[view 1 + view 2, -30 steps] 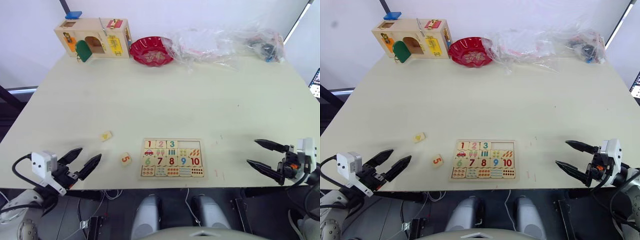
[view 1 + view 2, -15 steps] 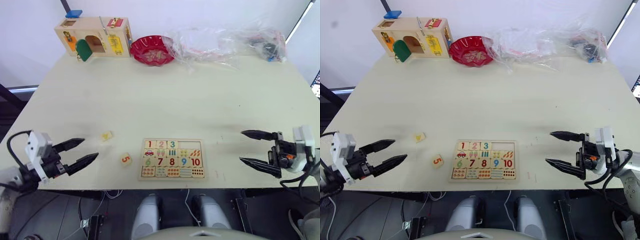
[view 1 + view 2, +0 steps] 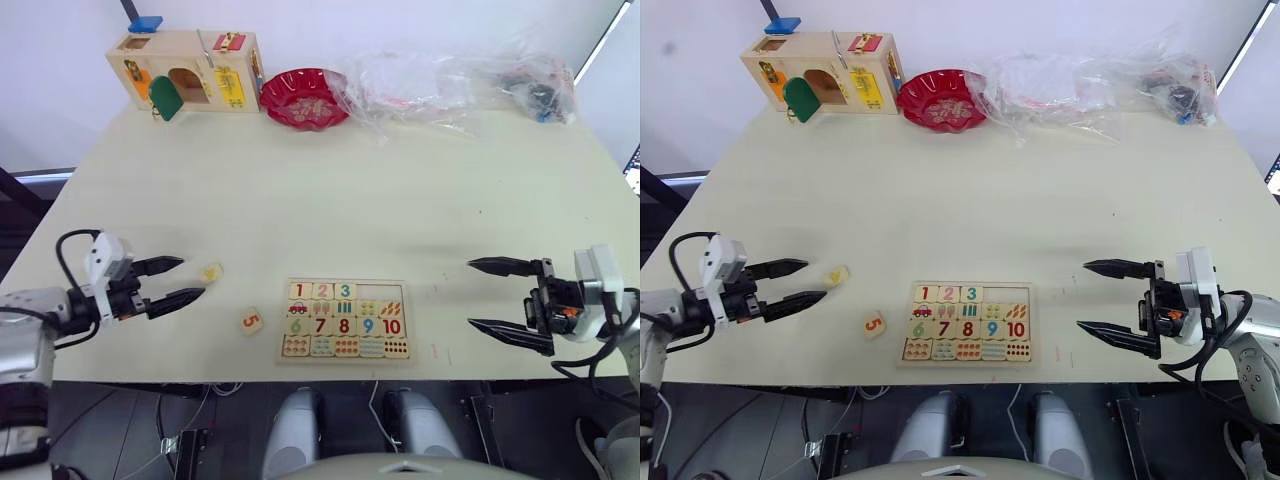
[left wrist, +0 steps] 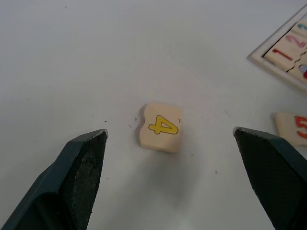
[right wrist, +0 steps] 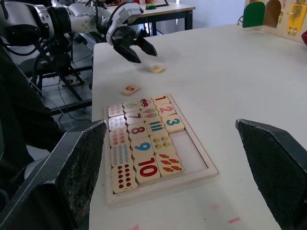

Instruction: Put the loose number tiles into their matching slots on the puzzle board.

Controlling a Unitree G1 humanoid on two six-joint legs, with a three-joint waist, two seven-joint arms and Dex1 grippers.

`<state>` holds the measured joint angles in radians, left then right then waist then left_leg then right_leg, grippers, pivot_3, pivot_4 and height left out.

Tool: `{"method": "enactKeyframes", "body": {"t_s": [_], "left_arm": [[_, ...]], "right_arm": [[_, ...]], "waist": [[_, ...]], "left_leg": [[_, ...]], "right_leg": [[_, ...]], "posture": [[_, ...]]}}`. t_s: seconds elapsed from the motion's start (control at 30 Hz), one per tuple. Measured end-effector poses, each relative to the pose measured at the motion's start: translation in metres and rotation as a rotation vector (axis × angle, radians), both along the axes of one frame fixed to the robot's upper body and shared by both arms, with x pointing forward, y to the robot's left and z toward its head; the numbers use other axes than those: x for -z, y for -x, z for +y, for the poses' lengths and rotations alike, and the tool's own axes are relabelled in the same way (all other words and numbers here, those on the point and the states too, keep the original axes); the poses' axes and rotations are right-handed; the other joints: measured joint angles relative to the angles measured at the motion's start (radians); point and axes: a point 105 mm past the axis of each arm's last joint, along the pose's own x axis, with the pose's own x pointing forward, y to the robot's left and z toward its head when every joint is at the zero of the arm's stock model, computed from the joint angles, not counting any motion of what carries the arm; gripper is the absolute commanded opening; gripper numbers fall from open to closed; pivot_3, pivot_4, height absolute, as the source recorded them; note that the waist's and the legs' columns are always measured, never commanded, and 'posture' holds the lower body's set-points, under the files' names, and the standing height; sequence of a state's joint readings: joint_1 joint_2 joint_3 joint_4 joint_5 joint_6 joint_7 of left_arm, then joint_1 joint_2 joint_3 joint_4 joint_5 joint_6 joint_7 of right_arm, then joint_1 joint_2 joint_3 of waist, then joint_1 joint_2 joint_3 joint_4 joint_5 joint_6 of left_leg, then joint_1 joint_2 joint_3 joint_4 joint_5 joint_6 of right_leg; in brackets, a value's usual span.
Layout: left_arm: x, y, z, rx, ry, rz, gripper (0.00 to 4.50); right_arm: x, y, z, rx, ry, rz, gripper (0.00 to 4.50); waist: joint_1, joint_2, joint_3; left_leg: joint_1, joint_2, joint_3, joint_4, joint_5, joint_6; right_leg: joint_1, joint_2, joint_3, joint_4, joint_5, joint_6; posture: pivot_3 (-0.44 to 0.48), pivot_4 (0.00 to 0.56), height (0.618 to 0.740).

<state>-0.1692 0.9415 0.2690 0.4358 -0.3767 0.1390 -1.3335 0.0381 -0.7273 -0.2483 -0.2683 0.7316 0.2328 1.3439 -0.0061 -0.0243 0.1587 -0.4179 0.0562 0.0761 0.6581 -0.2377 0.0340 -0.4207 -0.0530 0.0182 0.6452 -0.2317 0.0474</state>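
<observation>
Pale-wood rectangular puzzle board (image 3: 346, 318) with raised rim: near front table edge, centre. Top row holding red 1, red 2, green 3; two rightmost square recesses (image 3: 385, 291) bare.
Small pale-wood tile with yellow 4 (image 4: 160, 127): flat on table, left of board, well apart from it.
Small pale-wood tile with red 5 (image 3: 251, 321): flat, between yellow tile and board, nearer front edge.
Left two-fingered black gripper (image 3: 181, 281): spread wide, low over table, tips just beside yellow tile, not touching.
Right two-fingered black gripper (image 3: 484, 294): spread wide, empty, right of board, well apart.
</observation>
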Motion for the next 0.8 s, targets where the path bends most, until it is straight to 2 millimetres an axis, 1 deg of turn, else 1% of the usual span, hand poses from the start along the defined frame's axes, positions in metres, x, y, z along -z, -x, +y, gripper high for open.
{"method": "enactKeyframes", "body": {"t_s": [0.1, 0.2, 0.33, 0.8], "left_arm": [[0.0004, -0.0090, -0.0022, 0.031, -0.020, 0.001, 4.46], [-0.0016, -0.0131, -0.0020, 0.048, -0.023, -0.010, 4.46], [0.0026, -0.0123, -0.0025, 0.079, -0.022, 0.019, 4.46], [0.0045, -0.0129, -0.0004, 0.078, -0.008, 0.020, 4.46]], "right_arm": [[0.0020, 0.0018, -0.0005, 0.008, -0.001, 0.005, 4.50], [0.0031, 0.0030, 0.0001, 0.016, -0.002, 0.007, 4.50], [0.0024, 0.0054, 0.0023, 0.014, -0.001, -0.005, 4.50], [0.0040, 0.0050, 0.0023, 0.035, -0.013, -0.005, 4.50]], "waist": [[0.001, 0.000, 0.000], [0.001, 0.000, 0.000], [0.000, 0.000, 0.000], [0.001, 0.000, 0.000]], "left_leg": [[0.000, 0.000, 0.002, 0.000, 0.000, 0.000], [0.000, 0.000, 0.002, 0.000, 0.000, 0.000], [0.000, 0.000, 0.003, 0.000, 0.000, 0.000], [0.000, 0.000, 0.001, 0.005, 0.000, 0.000]], "right_leg": [[0.001, 0.001, -0.001, 0.000, 0.000, 0.000], [0.001, 0.001, -0.001, 0.000, 0.000, 0.000], [0.001, 0.001, -0.001, 0.000, 0.000, 0.000], [0.003, 0.001, -0.002, 0.002, 0.000, 0.000]], "posture": [[0.000, 0.150, 0.740], [0.000, 0.150, 0.740], [0.000, 0.150, 0.740], [0.000, 0.150, 0.740]]}}
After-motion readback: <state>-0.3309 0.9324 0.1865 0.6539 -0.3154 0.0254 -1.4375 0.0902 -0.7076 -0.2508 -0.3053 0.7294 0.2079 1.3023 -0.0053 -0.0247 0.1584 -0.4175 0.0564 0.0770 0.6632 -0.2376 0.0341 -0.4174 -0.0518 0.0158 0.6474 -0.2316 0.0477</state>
